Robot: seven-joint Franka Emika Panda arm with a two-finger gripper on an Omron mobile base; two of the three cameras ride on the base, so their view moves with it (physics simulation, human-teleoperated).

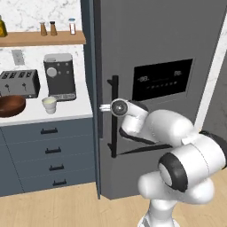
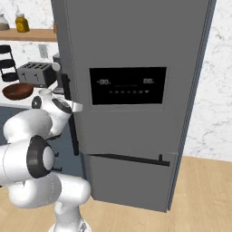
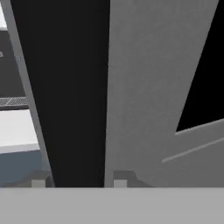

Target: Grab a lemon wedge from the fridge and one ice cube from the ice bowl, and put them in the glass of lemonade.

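Our gripper [image 3: 78, 180] is set against the vertical black bar handle [image 1: 115, 116] of the fridge [image 1: 150, 48]. In the hand view the two finger tips [image 3: 38, 180] stand one on each side of the black bar, so the jaws are apart with the handle between them; we cannot tell if the pads already touch it. In the left base view the wrist meets this handle at about its middle height.

Just past the handle, on the gripper's right, lies the flat grey door with the black display panel [image 2: 128, 86]. The door is shut, and its left edge runs straight up and down close beside the handle. Below the gripper a horizontal black bar [image 2: 131, 158] marks the seam to the lower drawer of the fridge.

To the left of the gripper, beyond the edge of the fridge, is the white counter [image 1: 66, 113]. On it stands the glass of lemonade [image 1: 49, 105], near the gripper but well apart from it. Further left is the ice bowl [image 1: 11, 105], with the toaster [image 1: 18, 83] behind it and the dark grey coffee machine [image 1: 59, 76] behind the glass. Between the fridge side and these things the counter has a bare strip. Under the counter are blue drawers [image 1: 48, 153], and in front of the fridge we see wooden floor [image 2: 199, 199].
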